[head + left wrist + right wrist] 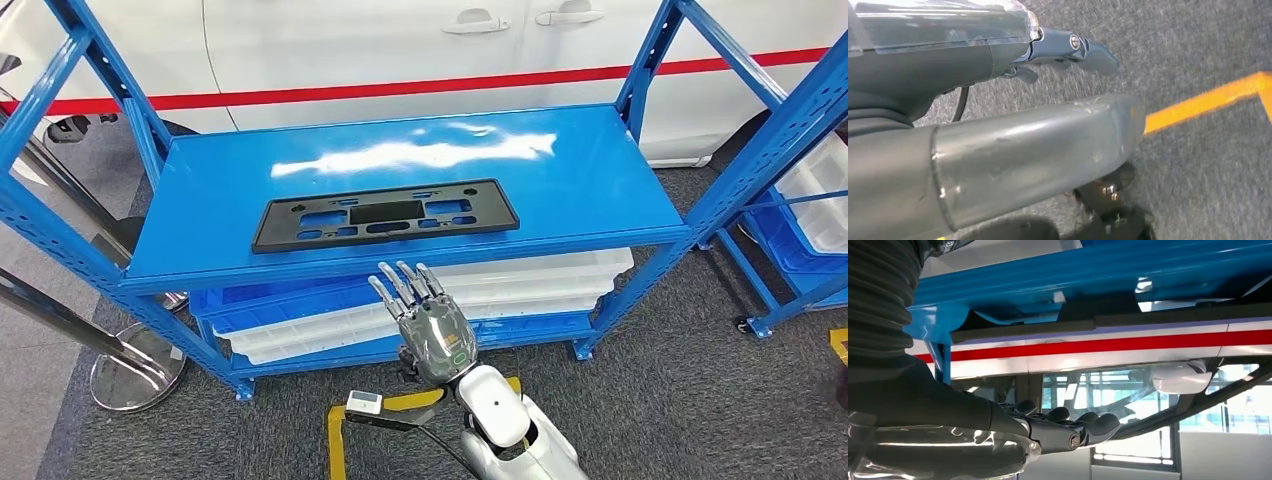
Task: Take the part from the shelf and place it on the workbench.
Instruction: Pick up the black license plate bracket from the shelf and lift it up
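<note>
The part (385, 215) is a flat black rectangular frame with several cut-outs, lying near the front of the blue shelf's top board (560, 190). My right hand (425, 320) is raised just in front of and below the shelf's front edge, fingers straight and slightly apart, holding nothing, a short way from the part. In the right wrist view that hand (1048, 430) is empty, with the blue shelf (1098, 265) close beyond it. My left hand (998, 100) hangs over grey carpet, fingers extended and empty.
White trays (520, 285) and blue bins sit on the lower shelf. A white car with a red stripe (400, 50) stands behind. Another blue rack (800, 170) is at the right, a chrome post base (135, 370) at the left, and yellow floor tape (335, 445) is near my feet.
</note>
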{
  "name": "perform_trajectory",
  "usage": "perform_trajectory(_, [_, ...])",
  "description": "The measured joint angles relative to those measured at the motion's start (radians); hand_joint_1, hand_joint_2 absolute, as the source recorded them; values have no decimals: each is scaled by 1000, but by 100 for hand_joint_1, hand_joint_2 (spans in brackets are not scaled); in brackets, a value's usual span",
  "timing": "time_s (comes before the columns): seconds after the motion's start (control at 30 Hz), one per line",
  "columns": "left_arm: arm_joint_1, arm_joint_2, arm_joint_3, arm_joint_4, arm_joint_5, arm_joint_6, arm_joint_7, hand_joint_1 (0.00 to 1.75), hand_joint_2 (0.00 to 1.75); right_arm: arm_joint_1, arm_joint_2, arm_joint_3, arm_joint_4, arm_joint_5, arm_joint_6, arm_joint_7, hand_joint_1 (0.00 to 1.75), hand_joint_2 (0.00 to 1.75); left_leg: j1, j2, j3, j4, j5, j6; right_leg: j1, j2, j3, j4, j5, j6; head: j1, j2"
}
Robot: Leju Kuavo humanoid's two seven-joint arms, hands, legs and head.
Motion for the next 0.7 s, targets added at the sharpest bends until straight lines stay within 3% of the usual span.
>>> perform_trajectory(0.07, [-1, 0, 0, 0, 0, -1, 0, 0, 0, -5, 9, -1, 3, -3, 1, -1, 0, 175, 3, 0, -32, 74, -45, -11, -7, -2, 7, -9, 3, -8, 0, 0])
perform_trajectory(0.13, [-1, 0, 0, 0, 0, -2, 0, 0, 0, -8, 16, -1, 6, -5, 2, -3, 0, 175, 9, 0, -96, 204, -102, -21, -7, -3, 9, -9, 1, -11, 0, 0])
perform_trajectory(0.17, [0, 0, 0, 0, 0, -2, 0, 0, 0, -9, 17, -1, 8, -5, 2, -4, 0, 175, 13, 0, -122, 251, -114, -26, -7, -3, 9, -8, 0, -11, 0, 0])
perform_trajectory(0.2, [0, 1, 0, 0, 0, -2, 0, 0, 0, -9, 18, -1, 10, -6, 3, -6, 0, 175, 16, 0, -131, 262, -105, -29, -7, -2, 10, -6, -2, -10, 0, 0])
perform_trajectory(0.23, [1, 1, 0, -1, 0, -2, 0, 0, 0, -10, 19, -1, 11, -8, 4, -8, 0, 175, 18, 1, -121, 233, -77, -32, -9, -1, 11, -4, -6, -8, 0, 0])
perform_trajectory(0.3, [0, 4, 0, -1, 1, -2, 1, 0, 0, -16, 22, -1, 11, -13, 7, -10, 0, 175, 22, 1, -62, 105, -6, -33, -11, 1, 17, 3, -15, 1, 0, 0])
perform_trajectory(0.33, [-2, 5, 0, -1, 1, -3, 1, 0, 0, -21, 24, -1, 10, -16, 10, -11, 0, 175, 20, 0, -36, 49, 13, -31, -11, 1, 17, 8, -20, 7, 0, 0])
perform_trajectory(0.4, [-4, 6, 0, -1, 1, -4, 3, 0, 0, -31, 28, -2, 8, -21, 18, -11, 0, 175, 15, -2, -15, 6, 14, -20, -8, 2, 16, 12, -24, 19, 0, 0])
perform_trajectory(0.47, [-5, 6, 0, -1, 1, -4, 4, 0, 0, -37, 30, -3, 1, -26, 28, -11, 0, 175, 14, -3, -14, 3, 14, -6, -8, 2, 17, 10, -26, 29, 0, 0])
perform_trajectory(0.53, [-5, 6, 1, -1, 1, -4, 4, 0, 0, -42, 31, -4, -6, -31, 33, -11, 0, 175, 17, -3, -7, -4, 15, 9, -11, 1, 9, 37, -45, 39, 0, 0])
perform_trajectory(0.57, [-5, 6, 1, -1, 1, -4, 4, 0, 0, -44, 31, -5, -9, -32, 35, -11, 0, 175, 18, -2, -3, -7, 15, 15, -12, 1, -10, 80, -68, 43, 0, 0])
perform_trajectory(0.63, [-7, 7, 1, -1, 2, -4, 4, 0, 0, -46, 31, -8, -11, -33, 38, -11, 0, 175, 16, -1, 0, -7, 11, 25, -13, 1, -81, 215, -125, 47, 0, 0])
perform_trajectory(0.67, [-7, 7, 1, -1, 2, -3, 5, 0, 0, -45, 31, -9, -11, -33, 40, -11, 0, 175, 14, -1, 2, -6, 8, 27, -13, 1, -117, 274, -141, 48, 0, 0])
perform_trajectory(0.7, [-6, 8, 1, -1, 2, -3, 5, 0, 0, -44, 31, -10, -11, -33, 41, -11, 0, 175, 13, -1, 6, -6, 5, 28, -13, 1, -139, 302, -137, 47, 0, 0])
